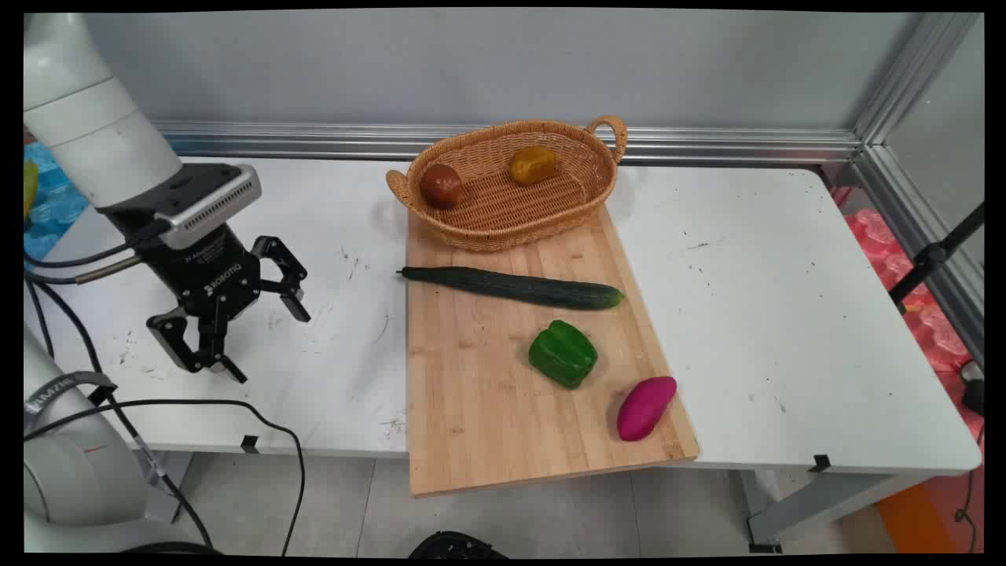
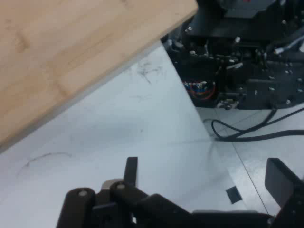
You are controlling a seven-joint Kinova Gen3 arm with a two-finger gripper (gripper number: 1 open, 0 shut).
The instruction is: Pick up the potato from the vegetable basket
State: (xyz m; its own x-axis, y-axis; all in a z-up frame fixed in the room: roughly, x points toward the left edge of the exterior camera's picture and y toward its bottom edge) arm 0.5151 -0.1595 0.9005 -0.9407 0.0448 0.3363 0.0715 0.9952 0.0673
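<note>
Black gripper (image 1: 259, 346) hangs spread and empty above the bare left part of the white worktop (image 1: 786, 314). Nearest is the wooden cutting board (image 1: 487, 393), carrying a cucumber (image 1: 515, 286).

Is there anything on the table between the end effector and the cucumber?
Nothing visible. The end effector hangs open over bare white table, left of the cutting board. The cucumber lies across the board, its stem end poking past the board's left edge toward the end effector.
</note>
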